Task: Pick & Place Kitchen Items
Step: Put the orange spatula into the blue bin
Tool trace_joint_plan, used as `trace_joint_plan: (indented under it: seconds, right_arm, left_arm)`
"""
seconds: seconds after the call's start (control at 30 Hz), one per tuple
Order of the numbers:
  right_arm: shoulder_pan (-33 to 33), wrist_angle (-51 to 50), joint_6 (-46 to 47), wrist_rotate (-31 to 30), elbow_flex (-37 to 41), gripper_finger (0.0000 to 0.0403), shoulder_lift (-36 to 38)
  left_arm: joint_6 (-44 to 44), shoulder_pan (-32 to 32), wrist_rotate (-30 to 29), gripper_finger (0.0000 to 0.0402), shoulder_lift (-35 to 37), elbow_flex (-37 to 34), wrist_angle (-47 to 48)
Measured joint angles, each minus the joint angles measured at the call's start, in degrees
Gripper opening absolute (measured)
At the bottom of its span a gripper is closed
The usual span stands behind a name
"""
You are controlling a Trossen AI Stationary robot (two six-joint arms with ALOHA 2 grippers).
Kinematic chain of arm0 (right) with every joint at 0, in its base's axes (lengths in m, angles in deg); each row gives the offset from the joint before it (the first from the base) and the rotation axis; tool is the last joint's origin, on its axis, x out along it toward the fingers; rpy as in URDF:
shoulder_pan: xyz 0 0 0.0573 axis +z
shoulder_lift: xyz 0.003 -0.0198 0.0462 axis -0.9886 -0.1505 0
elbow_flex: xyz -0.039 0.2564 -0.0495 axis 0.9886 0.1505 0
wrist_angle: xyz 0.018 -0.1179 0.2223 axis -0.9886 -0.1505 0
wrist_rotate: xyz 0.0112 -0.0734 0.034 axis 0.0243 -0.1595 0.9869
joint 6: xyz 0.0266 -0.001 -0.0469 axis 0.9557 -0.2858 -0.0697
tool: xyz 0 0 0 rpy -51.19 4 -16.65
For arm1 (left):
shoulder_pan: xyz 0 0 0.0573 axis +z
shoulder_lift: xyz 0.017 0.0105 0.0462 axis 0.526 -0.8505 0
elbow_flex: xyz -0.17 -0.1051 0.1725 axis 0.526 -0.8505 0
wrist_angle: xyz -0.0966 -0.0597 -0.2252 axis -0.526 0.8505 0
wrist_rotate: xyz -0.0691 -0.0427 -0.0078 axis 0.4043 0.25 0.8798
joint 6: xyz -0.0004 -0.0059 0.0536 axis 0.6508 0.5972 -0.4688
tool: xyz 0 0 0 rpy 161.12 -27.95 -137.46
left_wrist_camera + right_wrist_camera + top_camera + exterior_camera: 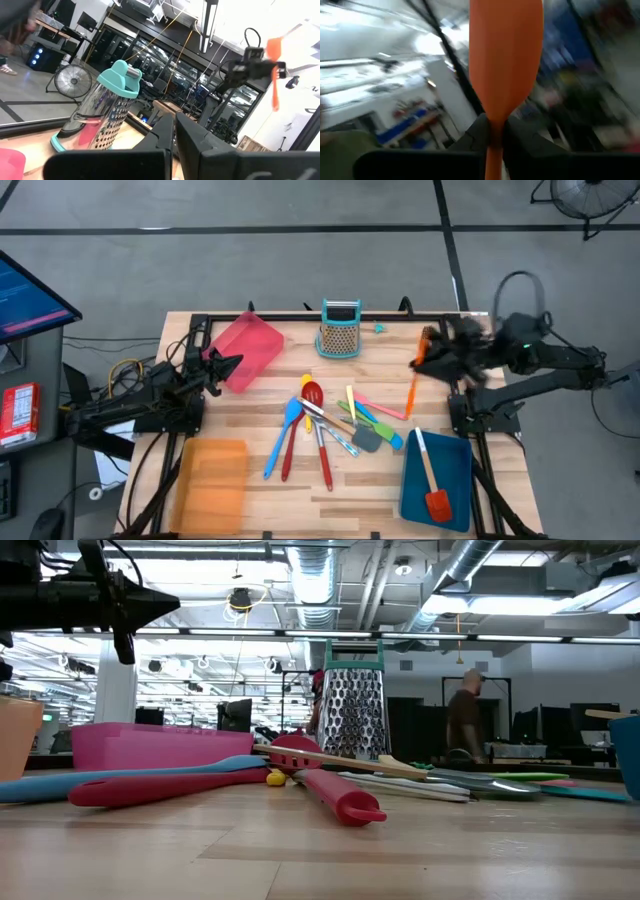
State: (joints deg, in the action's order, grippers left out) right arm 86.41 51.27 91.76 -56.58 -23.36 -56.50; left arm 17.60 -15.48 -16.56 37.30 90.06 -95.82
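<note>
Orange spatula (505, 65) pinched in the right gripper (492, 132), mid-carry — next, likely lowering it into the blue tray (455, 470); left gripper (235, 363) shut, empty.

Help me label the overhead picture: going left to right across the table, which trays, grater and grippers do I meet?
Left gripper → orange tray → red tray → grater → right gripper, holding an orange spatula → blue tray.

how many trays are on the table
3: the red tray at the back left near the left gripper, the orange tray at the front left, the blue tray at the front right.
</note>
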Motion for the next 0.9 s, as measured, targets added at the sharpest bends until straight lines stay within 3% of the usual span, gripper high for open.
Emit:
trace_joint_plan:
  seconds: [0.3,0.7,0.9]
  right_arm:
    - [7.9,-34.9,25.4,-20.0,0.0,0.0035,-2.8]
    - [34.6,-52.2,61.1,-44.4,0.0,0.0036,-8.0]
    - [45.6,-62.1,82.0,-47.7,0.0,0.0037,-14.2]
  left_arm:
    - [0.0,0.0,0.0,0.0002,0.0,0.0,-0.2]
    - [0.0,0.0,0.0,0.0002,0.0,0.0,-0.2]
    - [0.0,0.0,0.0,0.0002,0.0,0.0,-0.2]
